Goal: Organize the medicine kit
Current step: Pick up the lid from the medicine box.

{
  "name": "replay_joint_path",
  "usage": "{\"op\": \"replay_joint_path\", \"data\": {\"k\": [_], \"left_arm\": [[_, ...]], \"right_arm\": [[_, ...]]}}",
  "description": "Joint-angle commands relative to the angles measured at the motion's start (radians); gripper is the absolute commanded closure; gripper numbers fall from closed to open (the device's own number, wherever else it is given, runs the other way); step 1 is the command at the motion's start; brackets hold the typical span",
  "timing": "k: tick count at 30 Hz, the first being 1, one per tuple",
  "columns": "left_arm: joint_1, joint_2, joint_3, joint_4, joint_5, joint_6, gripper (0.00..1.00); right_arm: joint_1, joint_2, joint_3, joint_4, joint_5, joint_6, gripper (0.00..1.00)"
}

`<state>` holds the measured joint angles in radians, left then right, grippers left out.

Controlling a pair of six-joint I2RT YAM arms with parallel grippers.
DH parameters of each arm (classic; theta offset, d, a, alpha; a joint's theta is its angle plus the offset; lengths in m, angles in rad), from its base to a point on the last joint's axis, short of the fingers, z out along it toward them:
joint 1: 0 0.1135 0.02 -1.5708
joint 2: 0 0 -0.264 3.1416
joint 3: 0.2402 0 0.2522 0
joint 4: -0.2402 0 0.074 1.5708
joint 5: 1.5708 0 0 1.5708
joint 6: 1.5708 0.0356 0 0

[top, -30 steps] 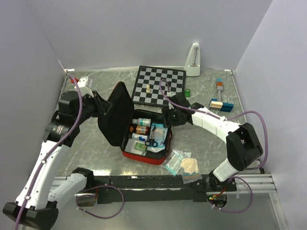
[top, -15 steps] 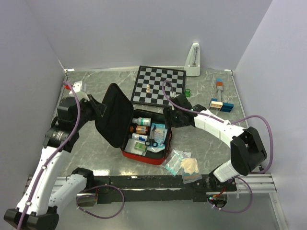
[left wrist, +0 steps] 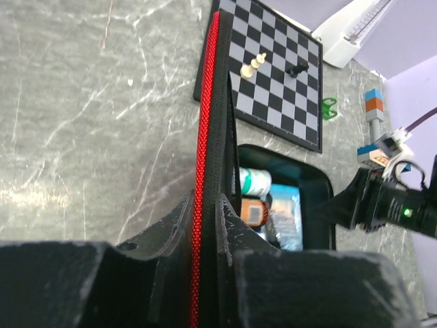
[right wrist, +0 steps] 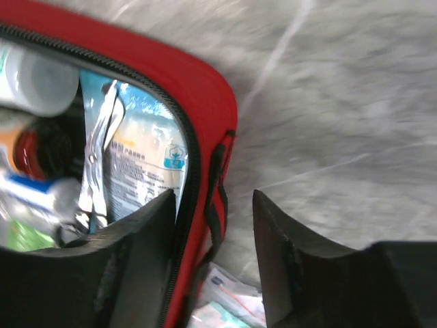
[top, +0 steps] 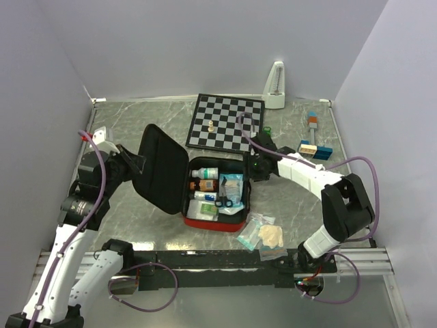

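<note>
The medicine kit [top: 233, 225], a red zip case with black lining, lies open in the middle of the table. Its lid [top: 164, 178] stands up on the left. My left gripper [top: 140, 166] is shut on the lid's edge; in the left wrist view the red-trimmed lid [left wrist: 208, 102] runs between the closed jaws of the left gripper [left wrist: 205, 215]. Bottles [top: 205, 179] and a blue packet [top: 232, 186] lie inside. My right gripper [top: 257, 167] is open at the kit's right rim. In the right wrist view the right gripper [right wrist: 213, 208] straddles the red wall [right wrist: 212, 130], with a gap on the outer side.
A chessboard [top: 226, 121] with a few pieces lies just behind the kit. A white metronome [top: 275, 87] stands at the back wall. Blue and orange blocks [top: 314, 147] sit at the right. Clear packets [top: 263, 232] lie on the table by the kit's front right corner.
The left arm has drawn the lid leftward and wider open. The kit's base has squared up and shifted slightly right. The right gripper has moved right to the rim, its jaws narrower.
</note>
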<state>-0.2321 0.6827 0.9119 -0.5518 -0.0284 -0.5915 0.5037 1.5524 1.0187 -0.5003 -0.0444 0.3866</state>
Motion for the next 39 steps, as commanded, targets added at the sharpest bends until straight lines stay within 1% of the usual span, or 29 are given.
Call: {"op": "replay_joint_path", "data": {"k": [1, 4, 5, 7, 9, 11, 13, 15, 16, 17, 19, 23, 25, 32, 36, 39], "left_arm": [[-0.001, -0.035, -0.024, -0.027, -0.011, -0.048, 0.99], [-0.001, -0.058, -0.056, -0.026, -0.015, -0.062, 0.99], [-0.001, -0.063, -0.057, -0.031, -0.019, -0.065, 0.99], [-0.001, -0.072, -0.056, -0.042, -0.024, -0.070, 0.99], [-0.001, -0.078, -0.042, -0.056, -0.034, -0.073, 0.99], [-0.001, -0.080, -0.030, -0.065, -0.039, -0.079, 0.99], [-0.001, -0.083, -0.024, -0.063, -0.038, -0.088, 0.99], [-0.001, -0.084, -0.021, -0.056, -0.031, -0.093, 0.99], [-0.001, -0.084, -0.021, -0.051, -0.024, -0.096, 0.99], [0.000, -0.086, -0.022, -0.040, -0.013, -0.100, 0.99], [-0.001, -0.094, -0.033, -0.008, 0.017, -0.105, 0.99], [-0.003, -0.110, -0.054, 0.082, 0.096, -0.116, 0.99], [-0.003, -0.094, -0.051, 0.107, 0.134, -0.114, 0.99], [-0.003, -0.028, -0.019, 0.105, 0.165, -0.088, 0.99], [-0.003, -0.040, -0.042, 0.116, 0.151, -0.091, 0.99], [-0.004, -0.051, -0.048, 0.118, 0.148, -0.090, 0.99]], "right_arm": [[-0.076, 0.024, 0.047, -0.004, 0.021, -0.002, 0.52], [-0.074, 0.052, 0.102, -0.012, -0.011, -0.014, 0.53], [-0.068, 0.064, 0.115, -0.012, -0.027, -0.018, 0.52], [-0.042, 0.092, 0.147, -0.030, -0.040, -0.029, 0.47], [-0.018, 0.088, 0.155, -0.044, -0.005, -0.014, 0.34], [-0.008, 0.029, 0.129, -0.020, 0.000, 0.014, 0.23], [0.004, -0.035, 0.132, -0.029, 0.012, 0.035, 0.15], [0.044, -0.089, 0.181, -0.073, 0.043, 0.043, 0.08], [0.065, -0.107, 0.211, -0.099, 0.085, 0.047, 0.06], [0.091, -0.118, 0.262, -0.124, 0.112, 0.058, 0.05], [0.146, -0.111, 0.340, -0.176, 0.114, 0.077, 0.05], [0.266, 0.006, 0.542, -0.291, 0.120, 0.103, 0.05], [0.315, 0.052, 0.615, -0.326, 0.118, 0.113, 0.05], [0.384, 0.058, 0.702, -0.262, 0.104, 0.193, 0.05], [0.423, 0.156, 0.832, -0.306, 0.103, 0.241, 0.05], [0.447, 0.207, 0.894, -0.316, 0.104, 0.273, 0.05]]}}
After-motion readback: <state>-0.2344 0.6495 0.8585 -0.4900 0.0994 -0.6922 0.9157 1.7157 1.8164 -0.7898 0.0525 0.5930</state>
